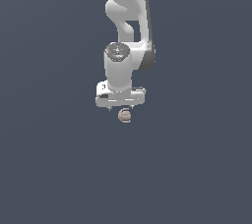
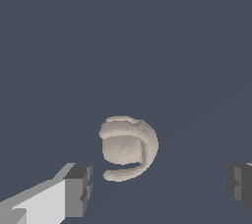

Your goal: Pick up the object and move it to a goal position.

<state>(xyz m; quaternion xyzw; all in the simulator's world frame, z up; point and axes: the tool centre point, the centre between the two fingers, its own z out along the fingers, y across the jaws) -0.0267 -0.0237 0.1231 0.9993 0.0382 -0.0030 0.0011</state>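
Note:
The object (image 1: 125,115) is a small tan-beige ball-like thing with a darker curved groove. In the exterior view it sits just below the white gripper (image 1: 121,107), whose fingers are mostly hidden behind the hand. In the wrist view the object (image 2: 128,148) lies on the dark grey surface between the two grey fingertips (image 2: 78,189), nearer one of them. The gripper (image 2: 160,188) is open wide and touches nothing. The jaws stand apart on either side of the object.
The white arm (image 1: 125,16) rises from the gripper toward the top of the exterior view. A flat dark blue-grey surface (image 1: 197,159) fills the rest of both views. No other objects or goal marker show.

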